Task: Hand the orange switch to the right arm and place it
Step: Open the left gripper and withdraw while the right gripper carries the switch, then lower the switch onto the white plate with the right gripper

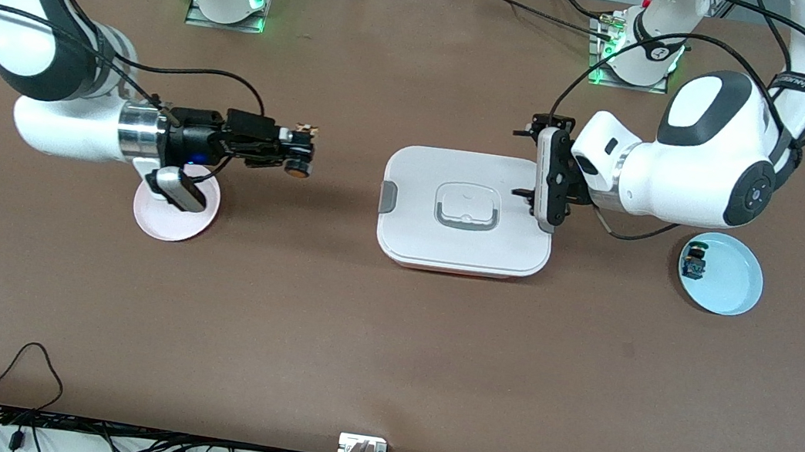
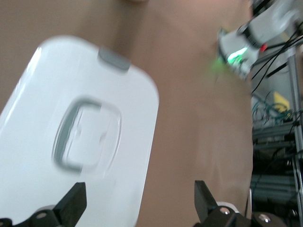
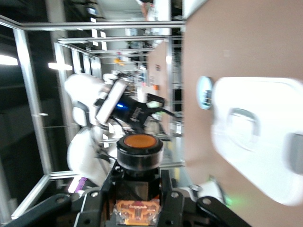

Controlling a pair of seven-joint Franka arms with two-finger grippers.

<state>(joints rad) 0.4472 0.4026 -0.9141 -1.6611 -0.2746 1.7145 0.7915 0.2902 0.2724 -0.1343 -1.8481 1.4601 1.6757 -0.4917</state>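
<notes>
Nearest the front camera, a pink plate (image 1: 174, 215) sits on the brown table (image 1: 386, 348) toward the right arm's end, partly covered by the right arm's wrist camera. A pale blue plate (image 1: 730, 281) sits toward the left arm's end, and a small switch with a blue body (image 1: 694, 263) lies in it near the rim. Between the two plates, a white lidded container (image 1: 467, 211) with a grey handle recess in its lid. The right gripper (image 1: 296, 151) hangs over bare table between the pink plate and the container, turned level — fingers clenched on the orange switch (image 1: 296, 168). In the right wrist view the orange switch (image 3: 140, 151) stands between the finger pads, orange cap outward, tan-gold body down between the fingers. The left gripper (image 1: 543, 190) hangs over the container's edge at the left arm's end, jaws spread wide and holding nothing; in the left wrist view its fingertips (image 2: 75, 205) frame the container (image 2: 71, 137) lid and bare table. Farthest off, both arm bases with green lights.
</notes>
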